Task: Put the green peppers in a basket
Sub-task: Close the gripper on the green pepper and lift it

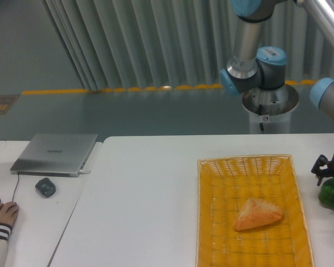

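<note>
1. Behind the white table (156,183), across the top of the frame, I see grey vertical slats and a floor with a yellow stripe running left to right.
2. At the right edge, about mid-height, my gripper (329,171) comes down over the green pepper (331,194). It sits right on top of the pepper, but the frame edge cuts it off and I cannot tell whether the fingers are closed on it or how wide they stand.
3. The pepper lies on the table just beside the right rim of the basket (247,161), outside it.
4. Lower right of centre, the yellow wicker basket holds a tan triangular bread piece (258,214) near its middle.
5. At the left, a closed laptop (55,153) rests on a second table, with a dark mouse (45,187) in front of it.
6. In the lower left corner a person's hand (3,213) in a striped cuff rests on that table.
</note>
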Robot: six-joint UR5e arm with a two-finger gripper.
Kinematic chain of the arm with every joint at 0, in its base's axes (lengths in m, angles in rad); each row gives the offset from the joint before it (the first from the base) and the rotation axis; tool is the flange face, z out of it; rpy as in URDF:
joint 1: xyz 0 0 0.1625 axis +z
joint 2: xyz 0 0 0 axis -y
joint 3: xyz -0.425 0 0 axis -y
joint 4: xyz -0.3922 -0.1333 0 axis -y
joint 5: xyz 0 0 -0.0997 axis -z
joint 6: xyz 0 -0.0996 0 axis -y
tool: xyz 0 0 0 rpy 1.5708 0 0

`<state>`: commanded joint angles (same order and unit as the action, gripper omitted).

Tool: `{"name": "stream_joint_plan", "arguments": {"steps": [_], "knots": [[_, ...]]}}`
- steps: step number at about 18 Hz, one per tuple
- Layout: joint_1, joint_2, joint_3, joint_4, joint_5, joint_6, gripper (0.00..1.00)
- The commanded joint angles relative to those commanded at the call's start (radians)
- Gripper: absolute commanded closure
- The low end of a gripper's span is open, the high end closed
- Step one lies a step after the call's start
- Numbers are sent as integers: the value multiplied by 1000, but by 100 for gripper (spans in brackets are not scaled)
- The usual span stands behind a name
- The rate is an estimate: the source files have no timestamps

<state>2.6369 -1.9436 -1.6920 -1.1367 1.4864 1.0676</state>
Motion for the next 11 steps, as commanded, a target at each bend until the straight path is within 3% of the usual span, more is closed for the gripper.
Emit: {"name": "stream_joint_plan", "arguments": {"steps": [1, 5, 11], "knots": [[0, 2, 0, 0, 0, 0, 49], [-3, 15, 2, -2, 0, 14, 55], [-20, 130, 3, -17, 3, 28, 55]]}}
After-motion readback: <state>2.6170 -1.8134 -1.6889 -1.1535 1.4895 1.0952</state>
